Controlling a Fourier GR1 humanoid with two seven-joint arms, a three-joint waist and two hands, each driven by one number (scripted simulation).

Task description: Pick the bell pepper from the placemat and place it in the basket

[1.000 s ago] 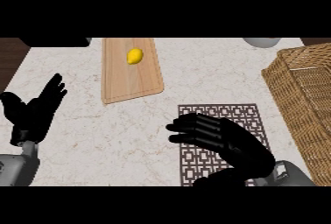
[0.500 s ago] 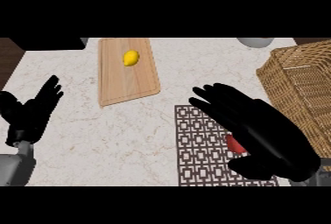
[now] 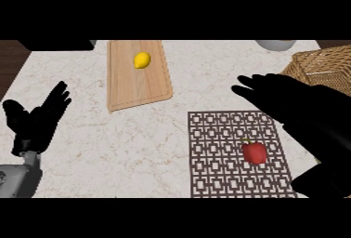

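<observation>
At the far left the left robot hand (image 3: 37, 121) rests with fingers straight and up, holding nothing and well apart from everything else; it looks parked out of the way. Up and to its right a wooden cutting board (image 3: 137, 83) lies on the marble worktop (image 3: 103, 148) with a lemon (image 3: 142, 60) near its far end, no part of this job. Further right the patterned placemat (image 3: 219, 158) carries the red bell pepper (image 3: 254, 152), lying just below and to the left of the right robot hand (image 3: 295, 100). That hand hovers over the mat's far right corner, fingers spread apart and clamped on nothing, pulling back from the pepper it has just set down. The wicker basket (image 3: 326, 62) stands just beyond it.
</observation>
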